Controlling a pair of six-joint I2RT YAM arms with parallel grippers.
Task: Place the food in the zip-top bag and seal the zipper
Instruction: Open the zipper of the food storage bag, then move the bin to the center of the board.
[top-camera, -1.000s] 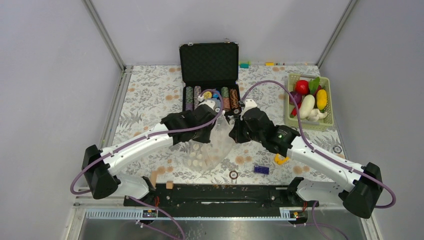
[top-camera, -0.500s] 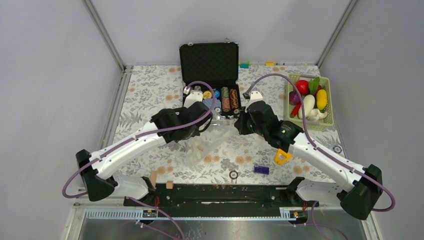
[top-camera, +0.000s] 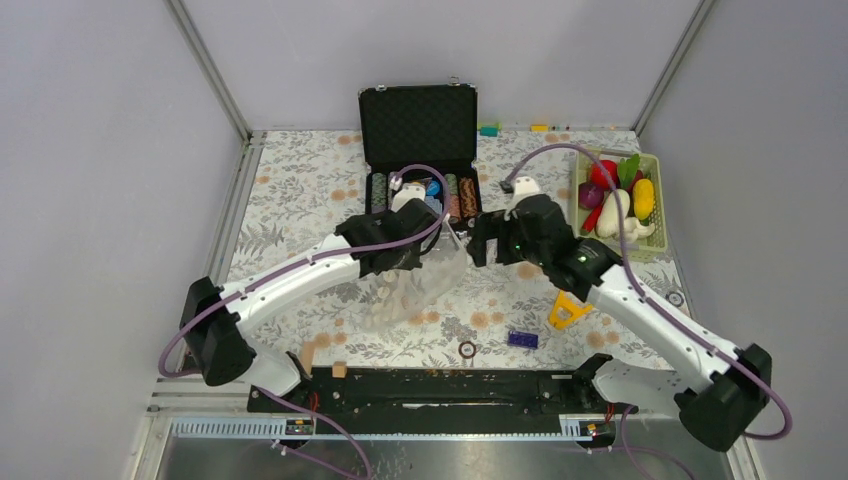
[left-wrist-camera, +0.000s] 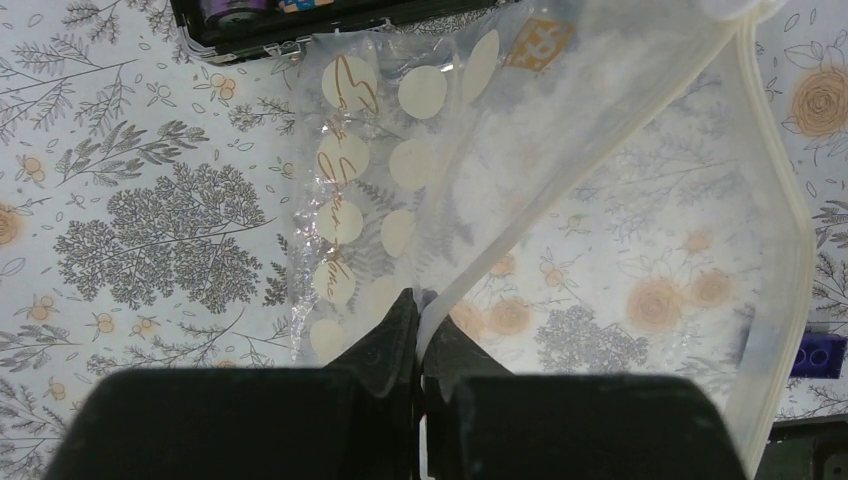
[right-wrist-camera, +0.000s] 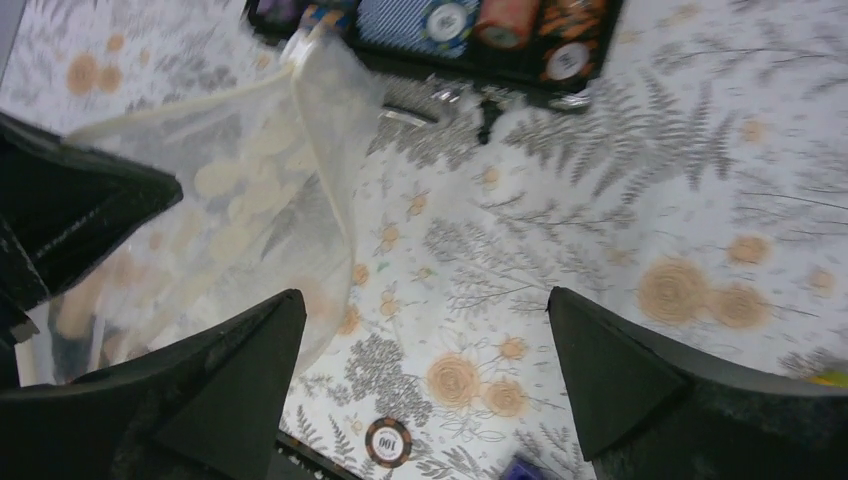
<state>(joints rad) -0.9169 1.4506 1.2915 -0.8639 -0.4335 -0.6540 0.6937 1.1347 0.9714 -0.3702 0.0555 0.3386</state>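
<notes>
L gripper (left-wrist-camera: 419, 328) is pinching the bag (left-wrist-camera: 450, 150) by its zipper (left-wrist-camera: 797, 240) edge, mid-desk, just in front of the chip case (top-camera: 418, 120). R gripper (right-wrist-camera: 425, 305) is hanging wide, holding nothing, beside the bag. Food (top-camera: 615, 205) is sitting in the basket (top-camera: 640, 252) near the far right corner. Risk, imo: w/ one side held, the mouth is sagging, so food could be glancing off, or the thin rim slipping out.
</notes>
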